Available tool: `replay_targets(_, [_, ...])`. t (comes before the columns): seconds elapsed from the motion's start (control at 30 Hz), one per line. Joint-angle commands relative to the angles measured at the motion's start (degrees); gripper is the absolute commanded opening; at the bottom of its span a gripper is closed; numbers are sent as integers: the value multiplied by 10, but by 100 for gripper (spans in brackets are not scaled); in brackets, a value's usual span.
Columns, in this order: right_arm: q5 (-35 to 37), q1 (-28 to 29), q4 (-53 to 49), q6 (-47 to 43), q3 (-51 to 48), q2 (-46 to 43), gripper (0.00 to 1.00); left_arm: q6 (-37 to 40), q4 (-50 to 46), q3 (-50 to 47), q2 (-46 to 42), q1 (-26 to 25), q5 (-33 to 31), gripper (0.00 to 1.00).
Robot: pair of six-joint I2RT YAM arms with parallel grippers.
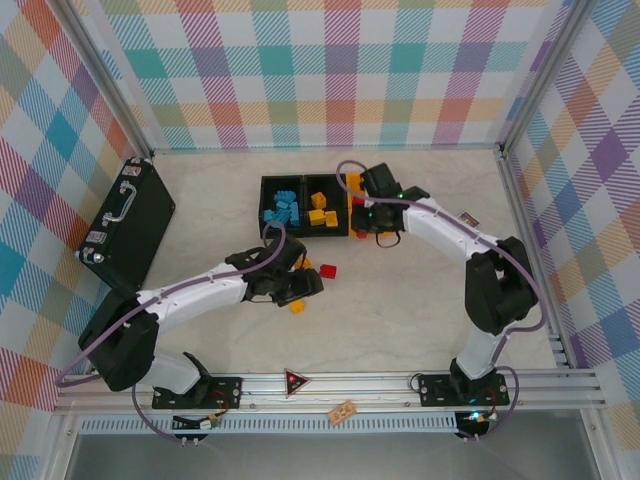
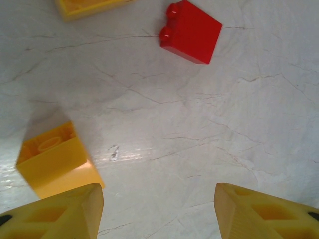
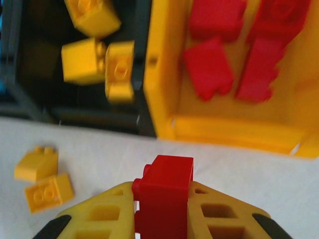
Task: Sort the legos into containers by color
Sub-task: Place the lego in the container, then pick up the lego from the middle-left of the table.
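yellow bin (image 1: 354, 183) half-hidden | red lego (image 3: 163, 191) in right fingers (image 3: 75, 220), base cropped

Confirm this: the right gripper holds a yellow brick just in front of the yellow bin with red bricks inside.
Not quite. The brick in the right gripper is red, not yellow, as the right wrist view shows. It is indeed held just in front of the yellow bin, which has red bricks inside.
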Motion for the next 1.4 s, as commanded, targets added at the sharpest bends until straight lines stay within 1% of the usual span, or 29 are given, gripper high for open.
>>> replay_targets(0.0, [15, -17, -13, -10, 58, 45, 20, 8, 6, 27, 12, -13, -2, 60])
replay_targets(0.13, [28, -38, -39, -5, 141, 109, 20, 8, 4, 38, 15, -21, -4, 60])
replay_targets(0.3, [52, -52, -76, -5, 248, 187, 20, 7, -4, 33, 7, -25, -11, 60])
replay_targets(0.5, [72, -67, -110, 3, 346, 260, 20, 3, -17, 13, -20, -26, -24, 60])
replay_targets(0.63, [82, -70, -134, 5, 402, 298, 22, 3, -30, 3, -39, -27, -36, 60])
replay_targets(0.7, [91, -70, -149, 5, 432, 315, 27, 3, -36, -2, -47, -26, -40, 60])
replay_targets(0.83, [88, -71, -168, 8, 467, 325, 42, 1, -40, -7, -56, -26, -47, 60])
replay_targets(0.93, [77, -70, -163, 9, 453, 302, 43, 0, -44, -7, -56, -27, -49, 60])
replay_targets(1.03, [59, -68, -136, 8, 399, 251, 43, 0, -50, -8, -56, -26, -52, 60])
replay_targets(1.2, [28, -64, -61, 7, 244, 130, 44, -1, -67, -12, -62, -26, -68, 60])
replay_targets(1.37, [0, -56, -18, 8, 111, 17, 44, -6, -84, -15, -63, -26, -82, 60])
